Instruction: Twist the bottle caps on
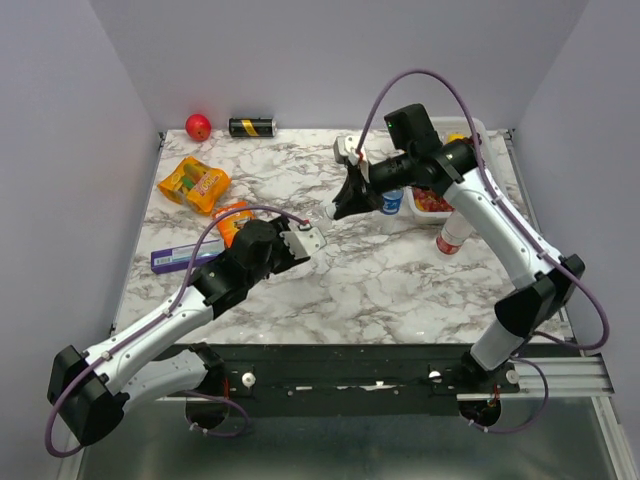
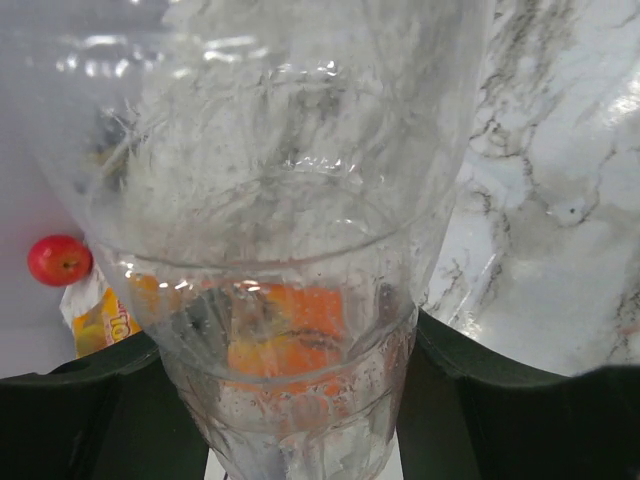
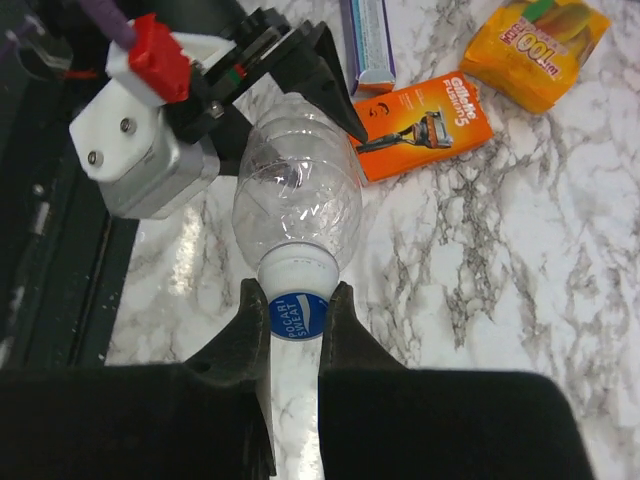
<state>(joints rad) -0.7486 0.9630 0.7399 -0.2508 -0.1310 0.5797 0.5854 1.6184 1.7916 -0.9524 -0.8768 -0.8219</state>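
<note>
Blue cap: at the mouth of the plain bottle, pinched between the fingers of the right gripper; I cannot tell how far it is threaded on
Plain bottle: clear, no label, looks empty, held on its side between the two arms
Left gripper: closed around the bottle's body, a black finger on either side
Right gripper: clamped on the cap at the neck end
Blue-labelled bottle: upright behind the right arm, just beside the tub
Red-labelled bottle: upright at the tub's near corner; contents unclear
Tub: white plastic, far right of the table, something red inside
Table: white marble pattern with grey veins
Walls: plain pale lilac on three sides
Far edge: red ball and, near it, a black-and-gold can on its side
Left side: snack bag, orange razor pack, long purple box
Writing: "POCARI SWEAT" on the cap, "Gillette" on the razor pack, "100" on the snack bag; the can's print is too small to read
</note>
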